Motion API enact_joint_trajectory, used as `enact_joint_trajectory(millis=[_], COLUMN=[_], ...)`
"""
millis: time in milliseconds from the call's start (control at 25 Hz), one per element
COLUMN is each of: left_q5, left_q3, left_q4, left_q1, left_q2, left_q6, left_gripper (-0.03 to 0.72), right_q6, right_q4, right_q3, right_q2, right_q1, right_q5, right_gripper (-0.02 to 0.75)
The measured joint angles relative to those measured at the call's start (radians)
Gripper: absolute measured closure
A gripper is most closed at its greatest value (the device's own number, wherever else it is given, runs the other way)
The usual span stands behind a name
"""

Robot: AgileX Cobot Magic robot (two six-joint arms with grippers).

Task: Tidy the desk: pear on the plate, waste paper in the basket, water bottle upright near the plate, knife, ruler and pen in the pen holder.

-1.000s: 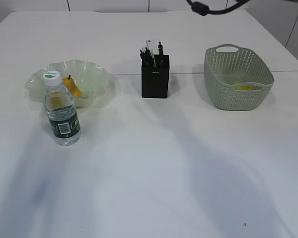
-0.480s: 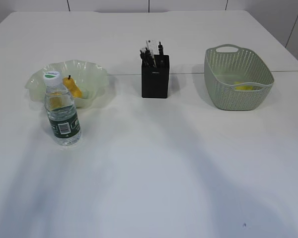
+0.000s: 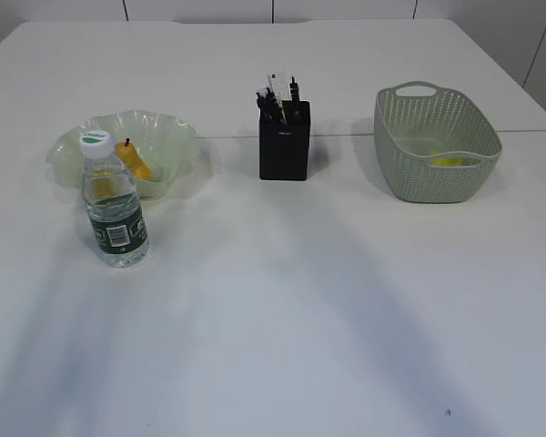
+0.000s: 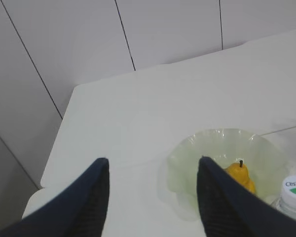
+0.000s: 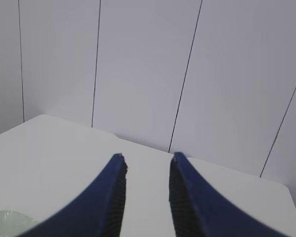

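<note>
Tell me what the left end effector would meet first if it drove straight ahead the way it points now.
Probably bare white desk. The open left end effector aims just left of the pale green ruffled glass plate; beyond the desk edge stands the panelled wall. Depth is hard to judge.

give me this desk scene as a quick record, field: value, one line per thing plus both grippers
pear: in the plate
water bottle: upright, just in front of the plate
pen holder: upright, mid desk, dark items sticking out of the top
basket: right side, something yellow inside
left gripper: open, empty, raised above the plate
right gripper: open, empty, raised, facing the wall
</note>
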Motion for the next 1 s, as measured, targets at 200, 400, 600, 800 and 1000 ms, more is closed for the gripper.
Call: enact_joint_trajectory(millis=[200,400,600,800,1000], left_q5=[0.068,0.100,0.183,0.298,0.470], left_q3=[0.000,0.000,0.000,0.000,0.000], left_q4=[-0.005,-0.005,-0.005,-0.005,-0.005], left_q1=[0.000,0.000,0.000,0.000,0.000], left_q2=[-0.055,-0.152,-0.260,-0.426,-0.594], left_q6=[0.000,0.000,0.000,0.000,0.000], left_gripper=[0.286,0.286,0.286,0.286,0.286], right_q6=[0.000,0.000,0.011,0.013,0.015], right_q4=[-0.001,-0.001,0.010,0.020,0.027], right_q3=[0.164,0.343,0.504,0.595,0.621], right_q2=[-0.167,-0.325,-0.497,-0.681,-0.859], right_q1=[0.000,0.000,0.000,0.000,0.000], right_q5=[0.001,0.004,0.014,0.114,0.273], right_gripper=[0.508,0.508,0.508,0.509,0.509])
